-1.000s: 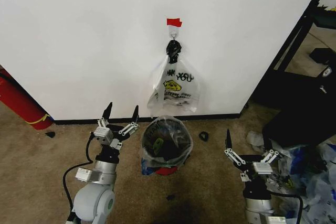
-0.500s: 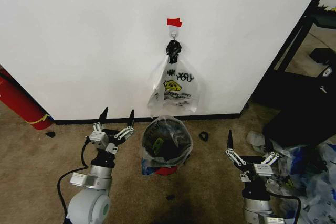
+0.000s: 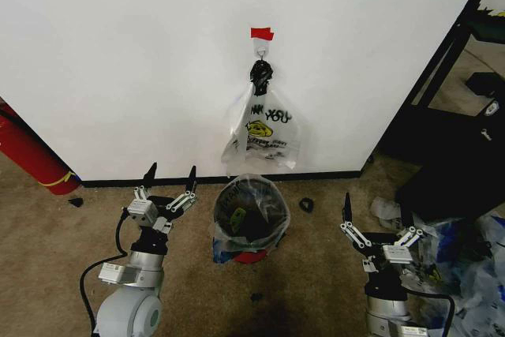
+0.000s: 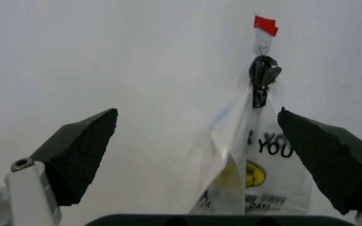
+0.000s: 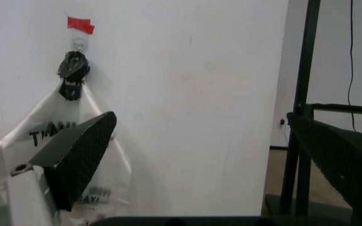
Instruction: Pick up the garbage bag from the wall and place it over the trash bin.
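Note:
A thin see-through garbage bag with a blue patch low on its side lines the trash bin and is draped over its rim. The black mesh bin with a red base stands on the carpet at the foot of the white wall. On the hook under red tape hangs a clear "THANK YOU" smiley bag, also in the left wrist view and the right wrist view. My left gripper is open, left of the bin. My right gripper is open, to its right.
A red cylinder leans at the far left by the baseboard. A black shelf frame and a pile of plastic bags crowd the right. Small black scraps lie on the carpet near the bin.
My left gripper has drawn a little to the left, away from the bin, still open. The right gripper has barely shifted. Both bags and the bin are unchanged.

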`<state>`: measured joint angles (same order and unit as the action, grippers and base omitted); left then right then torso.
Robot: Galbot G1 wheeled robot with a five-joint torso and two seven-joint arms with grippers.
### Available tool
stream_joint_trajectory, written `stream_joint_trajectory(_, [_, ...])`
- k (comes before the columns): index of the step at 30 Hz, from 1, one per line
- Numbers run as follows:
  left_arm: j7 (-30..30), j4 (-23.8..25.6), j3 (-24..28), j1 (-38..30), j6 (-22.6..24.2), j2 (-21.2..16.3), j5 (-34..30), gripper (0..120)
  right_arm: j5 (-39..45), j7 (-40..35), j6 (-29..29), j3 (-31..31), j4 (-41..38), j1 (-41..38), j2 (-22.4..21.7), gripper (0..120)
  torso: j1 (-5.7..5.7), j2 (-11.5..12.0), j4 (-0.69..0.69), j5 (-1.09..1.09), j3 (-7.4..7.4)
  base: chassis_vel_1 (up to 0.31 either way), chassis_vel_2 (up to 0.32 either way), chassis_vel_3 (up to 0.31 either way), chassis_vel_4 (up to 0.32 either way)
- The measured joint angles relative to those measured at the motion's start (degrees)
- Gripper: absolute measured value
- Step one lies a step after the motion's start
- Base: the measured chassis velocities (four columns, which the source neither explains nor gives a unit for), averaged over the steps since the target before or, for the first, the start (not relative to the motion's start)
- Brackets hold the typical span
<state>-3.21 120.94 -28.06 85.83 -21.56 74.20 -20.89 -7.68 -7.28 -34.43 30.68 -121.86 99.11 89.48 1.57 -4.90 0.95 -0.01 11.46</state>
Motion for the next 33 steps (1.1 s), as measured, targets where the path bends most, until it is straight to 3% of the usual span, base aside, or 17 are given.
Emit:
stream_joint_trajectory(11, [-0.2, 0.9, -0.1, 0.2, -0.3, 0.8, -0.4, 100, 0.5, 0.2, 0.5, -0.2, -1.4, 0.6, -0.1, 100, 0.0, 0.0, 0.0, 0.01, 0.0, 0.0, 0.0, 0.0, 0.0])
stream_joint_trajectory(16, [-4.3, 2.1, -1.3, 1.4, 0.7, 1.1, -1.3, 100, 0.8, 0.8, 1.5, 0.0, -2.5, 1.4, -0.9, 100, 0.0, 0.0, 0.0, 0.0, 0.0, 0.0, 0.0, 0.0, 0.0])
stream_joint_trajectory(33, [0.0, 3.7, -1.1, 2.8, 1.0, 0.3, 0.3, 100, -0.5, 1.4, 1.5, 0.0, -1.5, 0.4, 0.0, 100, 0.0, 0.0, 0.0, 0.01, 0.0, 0.0, 0.0, 0.0, 0.0])
